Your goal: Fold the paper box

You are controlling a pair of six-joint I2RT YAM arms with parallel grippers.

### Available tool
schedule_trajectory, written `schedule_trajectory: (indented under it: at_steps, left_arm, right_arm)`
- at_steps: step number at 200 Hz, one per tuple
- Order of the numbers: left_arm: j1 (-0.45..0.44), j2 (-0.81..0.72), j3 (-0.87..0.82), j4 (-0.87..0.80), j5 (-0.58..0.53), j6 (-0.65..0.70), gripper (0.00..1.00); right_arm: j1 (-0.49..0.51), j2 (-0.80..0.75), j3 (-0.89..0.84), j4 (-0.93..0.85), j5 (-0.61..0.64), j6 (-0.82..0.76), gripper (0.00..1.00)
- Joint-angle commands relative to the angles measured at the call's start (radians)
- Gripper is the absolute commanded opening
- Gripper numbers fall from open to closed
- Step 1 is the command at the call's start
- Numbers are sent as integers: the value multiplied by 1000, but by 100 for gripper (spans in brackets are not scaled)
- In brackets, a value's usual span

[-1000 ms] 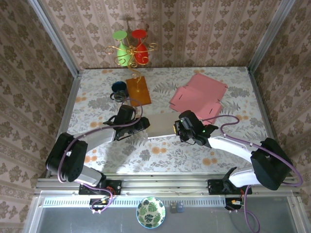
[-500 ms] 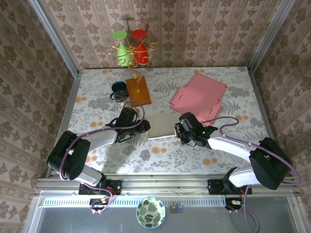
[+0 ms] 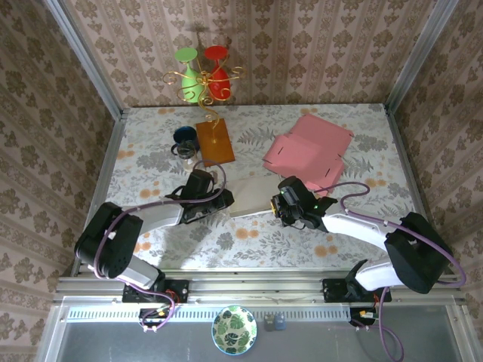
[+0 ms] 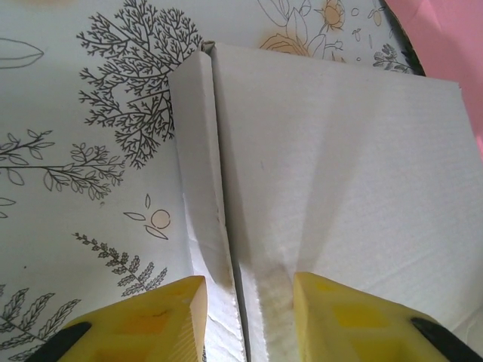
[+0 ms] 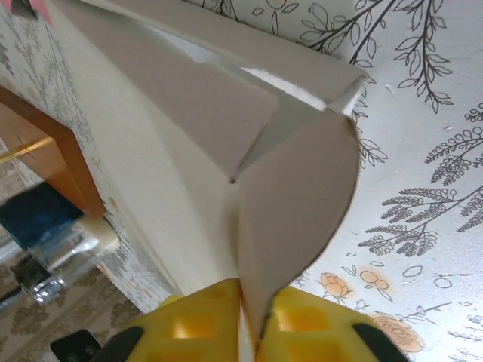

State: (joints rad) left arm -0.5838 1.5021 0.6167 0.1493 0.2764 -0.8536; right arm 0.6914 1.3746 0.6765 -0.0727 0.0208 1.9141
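1. Our white paper box (image 3: 251, 196) lies about mid-worktop (image 3: 249, 245), between both arms.
2. We see the right gripper (image 5: 243, 302) clamped on the box's rounded end flap.
3. The left gripper (image 4: 245, 290) is at the box's left end, jaws parted astride a side-flap crease and gripping nothing.
4. A pink cardboard blank (image 3: 308, 149) lies toward the far right corner.

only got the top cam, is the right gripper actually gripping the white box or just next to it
Observer: Gripping. The right gripper pinches a rounded flap of the white box between its yellow fingers.
Operator: and the left
Observer: The left gripper is open, straddling the crease between a narrow side flap and the main panel.
Operator: is that rounded flap lying flat
Observer: No, it is bent away from the neighbouring panel, with a gap between them.
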Motion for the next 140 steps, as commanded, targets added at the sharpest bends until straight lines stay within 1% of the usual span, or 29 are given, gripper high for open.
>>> schedule_trajectory:
  at_steps: [1, 15, 30, 44, 52, 67, 88, 105, 114, 125, 140]
  left_arm:
    - [-4, 26, -23, -38, -21, 2, 34]
    - [-3, 23, -23, -43, -28, 9, 34]
    - [-5, 16, -22, -52, -34, 20, 33]
    - [-5, 13, -20, -58, -37, 29, 33]
    - [-5, 13, -19, -61, -39, 33, 33]
    - [-7, 13, -11, -65, -40, 45, 32]
    - [-8, 15, 7, -83, -42, 64, 32]
    - [-8, 18, 21, -95, -46, 81, 32]
    - [-8, 20, 29, -102, -46, 88, 31]
    - [-8, 26, 39, -112, -45, 98, 31]
    - [-8, 33, 49, -120, -45, 111, 31]
  right_arm:
    - [-8, -3, -6, -86, -15, -40, 24]
    - [-20, -35, 17, -156, -1, -107, 35]
    - [-43, -85, 59, -273, 8, -232, 47]
    - [-64, -130, 91, -370, 18, -349, 54]
    - [-84, -164, 110, -432, 25, -447, 58]
    - [-133, -215, 130, -515, 33, -621, 60]
    - [-216, -248, 136, -516, 14, -895, 62]
    - [-301, -211, 141, -471, -89, -1095, 62]
    - [-336, -177, 147, -411, -162, -1178, 59]
    - [-360, -131, 176, -384, -230, -1268, 58]
    - [-367, -38, 254, -407, -282, -1374, 58]
